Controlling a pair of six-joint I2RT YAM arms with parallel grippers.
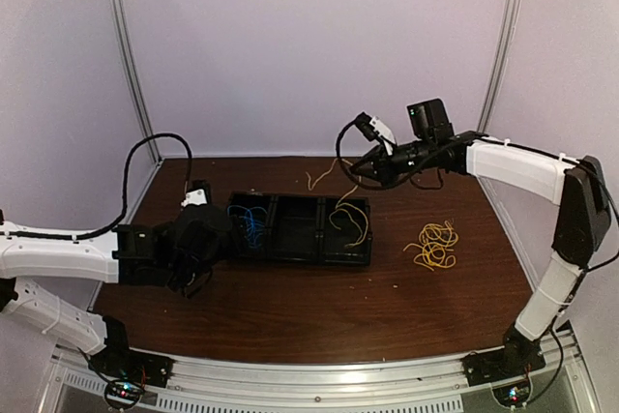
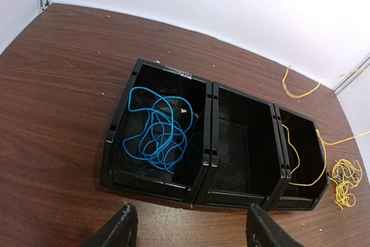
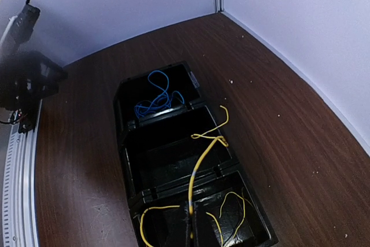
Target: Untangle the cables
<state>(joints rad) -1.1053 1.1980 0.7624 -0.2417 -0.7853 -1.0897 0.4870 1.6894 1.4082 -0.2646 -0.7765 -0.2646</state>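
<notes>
Right end effector (image 1: 356, 173) pinches one limp, light yellow cable (image 3: 201, 166); I judge a single free strand the best hold, left end effector (image 2: 191, 222) spread.

- Table (image 1: 290, 326): dark brown wood-grain surface filling the lower half of the top view, bounded by pale walls at the rear and sides.
- Black bins (image 1: 290, 256): three open-topped bins in a row at the centre of the frame, sides touching.
- Yellow cable bundle (image 1: 434, 245): a loose curly heap at centre right, apart from the bins.
- Yellow strand (image 2: 300, 92): a single curved length near the rear wall.
- Pale specks (image 3: 232, 81): scattered over the wood.
</notes>
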